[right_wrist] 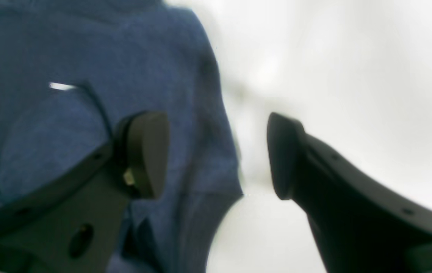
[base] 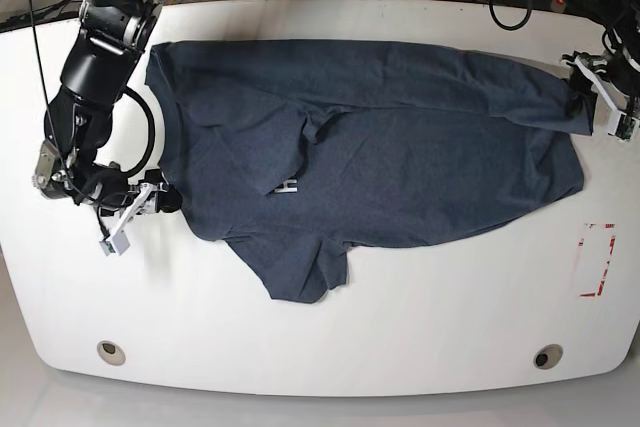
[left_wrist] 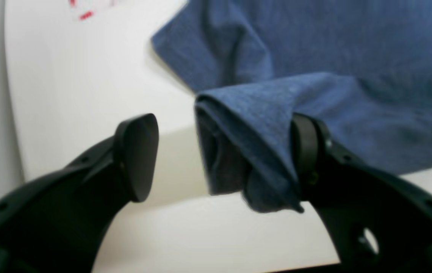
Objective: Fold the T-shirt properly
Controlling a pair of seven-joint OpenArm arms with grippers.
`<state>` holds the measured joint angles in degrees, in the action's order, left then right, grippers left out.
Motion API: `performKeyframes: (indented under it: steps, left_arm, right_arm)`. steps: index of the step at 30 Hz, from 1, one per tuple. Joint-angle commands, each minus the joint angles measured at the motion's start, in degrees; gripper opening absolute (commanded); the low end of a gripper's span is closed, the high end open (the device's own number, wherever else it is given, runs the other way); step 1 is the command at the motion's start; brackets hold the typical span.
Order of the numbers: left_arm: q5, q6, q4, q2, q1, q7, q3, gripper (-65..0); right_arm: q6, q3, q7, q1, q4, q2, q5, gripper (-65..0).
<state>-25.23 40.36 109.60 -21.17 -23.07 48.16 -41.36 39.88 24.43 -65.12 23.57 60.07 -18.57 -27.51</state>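
The T-shirt [base: 400, 147] is seen as a dark slate-blue, heathered garment spread across the white table [base: 420, 337], wrinkled and partly doubled over itself. A scrap of white lettering [base: 288, 187] is exposed near the middle, where one layer is turned back. A lobe of cloth juts toward the front edge of the table, and a red-outlined rectangle [base: 596, 259] is marked on the bare surface beside the shirt's hem end.

The left gripper [left_wrist: 219, 151] is found at the far corner of the shirt, its jaws spread wide. A rolled fold of the fabric [left_wrist: 246, 144] is draped against one finger [left_wrist: 307, 151] and hangs in the gap, while the other finger [left_wrist: 138, 155] stands clear of it over bare table; no clamping is seen.

The right gripper [right_wrist: 218, 155] is placed at the opposite edge of the shirt, jaws apart. One finger [right_wrist: 146, 151] is seen above the cloth, the other [right_wrist: 282, 155] beyond the edge, above the white table. Nothing is gripped.
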Motion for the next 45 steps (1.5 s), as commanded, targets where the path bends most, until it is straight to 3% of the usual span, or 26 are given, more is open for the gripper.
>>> performKeyframes:
  steps: [1, 8, 13, 19, 23, 25, 28, 31, 34, 36, 39, 42, 45]
  left_arm:
    - [-1.62, -0.36, 1.12, -1.38, -1.06, -1.08, -2.2, -21.7]
    - [-1.71, -0.36, 1.12, -2.96, -1.5, 0.32, -2.64, -21.7]
    - [-1.71, -0.36, 1.12, -3.05, -1.15, 3.49, -2.81, -21.8]
    - [-2.85, -0.36, 1.21, -2.96, -1.24, 3.66, -2.81, -21.8]
    - [-7.78, -0.36, 1.21, -3.58, -2.03, 4.63, -2.9, -21.8]
    - [-10.24, -0.36, 1.21, -5.69, -2.56, 6.65, -4.31, -21.8]
    - [-12.7, -0.36, 0.95, -6.22, -1.59, 8.32, -7.12, -21.8]
    - [-14.28, -0.36, 0.51, -6.04, 1.22, 10.96, -11.51, -21.8]
    - [-14.46, -0.36, -2.22, -4.28, 5.71, 13.86, -15.12, -21.8]
    - [-13.58, -0.36, -3.8, -3.58, 8.78, 17.2, -16.97, -21.7]
    - [-13.67, -0.36, -4.15, -5.86, 9.14, 23.35, -14.15, -21.4]
    - [-13.58, -0.36, -2.13, -9.12, 7.64, 23.97, -7.73, -21.7]
    - [-13.93, -0.36, -1.07, -10.08, 3.95, 23.88, -7.82, -21.4]
  right_arm:
    - [0.12, -1.17, 4.24, 3.11, -2.54, -1.34, 0.21, -25.7]
    - [0.12, -6.01, 11.72, 4.43, -8.95, -2.49, 2.23, -25.7]
    - [0.12, -7.24, 12.51, 4.16, -10.89, -1.87, 2.23, -25.7]
    - [0.12, -7.24, 13.3, 2.67, -10.89, 1.38, 2.5, -26.2]
    - [0.12, -7.24, 13.74, 2.41, -10.89, 3.14, 2.5, -26.5]
    - [0.12, -7.24, 13.74, 2.14, -10.89, 3.67, 2.5, -26.8]
    - [0.12, -7.24, 13.91, 1.88, -10.89, 4.11, 2.5, -34.4]
    - [0.12, -7.24, 13.91, 1.88, -10.8, 4.55, 2.5, -52.8]
    - [0.12, -7.33, 13.91, 1.97, -10.71, 4.63, 2.5, -64.2]
    - [0.12, -7.33, 13.91, 1.97, -10.71, 4.72, 2.5, -64.8]
    - [0.12, -7.33, 13.91, 1.97, -10.71, 4.72, 2.5, -63.3]
    - [0.12, -7.33, 13.91, 1.97, -10.62, 4.72, 2.5, -63.1]
    - [0.12, -7.33, 13.91, 2.05, -10.62, 4.81, 2.41, -63.1]
